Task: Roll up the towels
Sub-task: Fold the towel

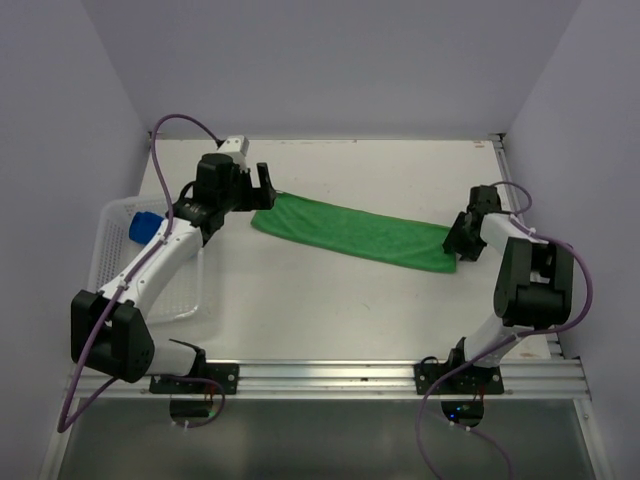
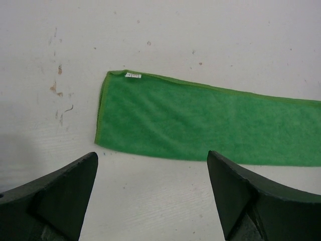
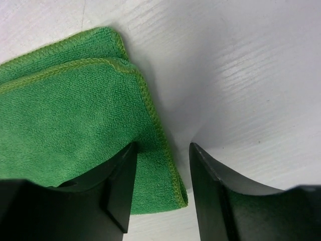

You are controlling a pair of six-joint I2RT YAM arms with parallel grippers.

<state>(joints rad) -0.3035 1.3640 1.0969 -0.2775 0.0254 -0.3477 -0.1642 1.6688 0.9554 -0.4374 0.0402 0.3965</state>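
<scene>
The green towel point(image 1: 350, 232) lies as a long folded strip across the middle of the table, slanting from far left to near right. My left gripper point(image 1: 258, 185) hovers open just off its left end point(image 2: 200, 125), fingers wide apart and nothing between them point(image 2: 152, 154). My right gripper point(image 1: 460, 238) is down at the towel's right end. Its fingers straddle the folded, stitched edge point(image 3: 75, 115) with a gap still showing point(image 3: 163, 145). The blue towel point(image 1: 143, 226) lies bunched in the basket, partly hidden by the left arm.
A white mesh basket point(image 1: 105, 240) sits at the left edge of the table under the left arm. Walls close in the back and both sides. An aluminium rail point(image 1: 330, 378) with the arm bases runs along the near edge.
</scene>
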